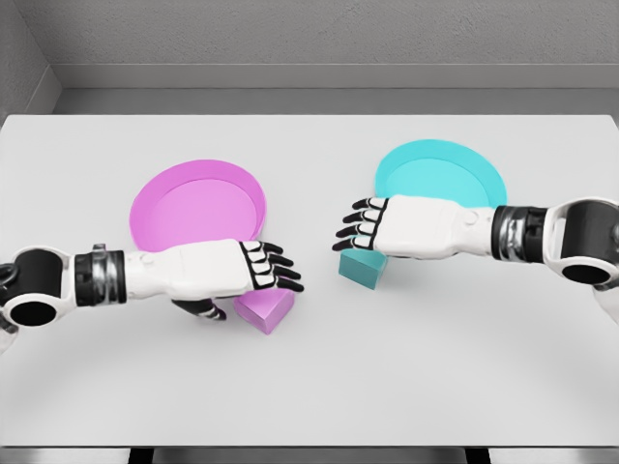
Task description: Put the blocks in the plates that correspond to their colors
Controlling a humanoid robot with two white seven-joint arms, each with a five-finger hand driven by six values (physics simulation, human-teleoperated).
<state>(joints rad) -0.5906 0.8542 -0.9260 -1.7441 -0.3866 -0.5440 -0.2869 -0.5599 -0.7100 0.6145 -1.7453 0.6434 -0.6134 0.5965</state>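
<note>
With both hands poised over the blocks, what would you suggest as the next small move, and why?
Probably lower and close both hands on their blocks. The left hand hovers over the pink block with fingers spread, and the right hand sits likewise over the teal block. Both blocks lie on the table, outside the pink plate and teal plate, so neither looks grasped yet.

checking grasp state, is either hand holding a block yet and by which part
It cannot be told: the left hand covers the pink block and the right hand the teal block, both still on the table.
</note>
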